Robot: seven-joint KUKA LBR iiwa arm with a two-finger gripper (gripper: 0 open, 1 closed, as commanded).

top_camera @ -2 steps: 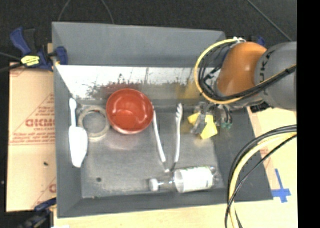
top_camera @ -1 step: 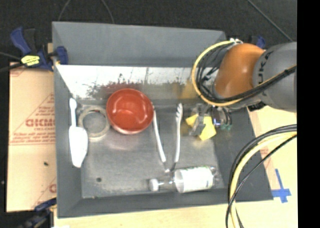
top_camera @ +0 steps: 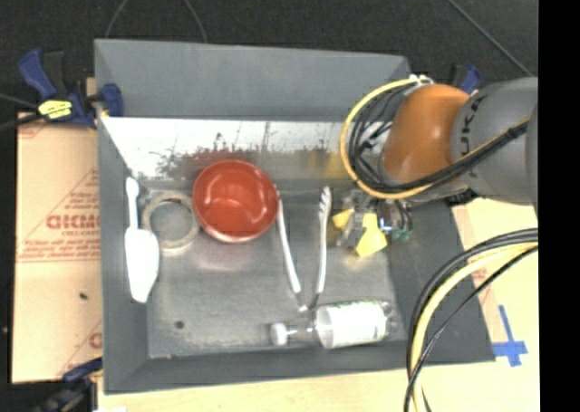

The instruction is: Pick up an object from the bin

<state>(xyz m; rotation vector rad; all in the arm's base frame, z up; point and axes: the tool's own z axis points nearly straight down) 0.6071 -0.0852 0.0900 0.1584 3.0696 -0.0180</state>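
Yellow blocky plastic piece (top_camera: pixel 367 240) at fingers (top_camera: pixel 379 225), bin (top_camera: pixel 245 84) right; open or closed unclear.

The dark letters "UK" are seen on the grey arm link (top_camera: pixel 497 129) at the upper right. Red block lettering is printed on the cardboard (top_camera: pixel 54 220) at the left, but cannot be read surely. The white label on the bottle (top_camera: pixel 349 324) at the lower middle is illegible.

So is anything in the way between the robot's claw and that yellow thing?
Nothing visible is. The gripper is right above the yellow thing on the right side of the bin, partly covering it. The white tongs lie just to its left, and the clear bottle lies lower in the view, both off to the side.
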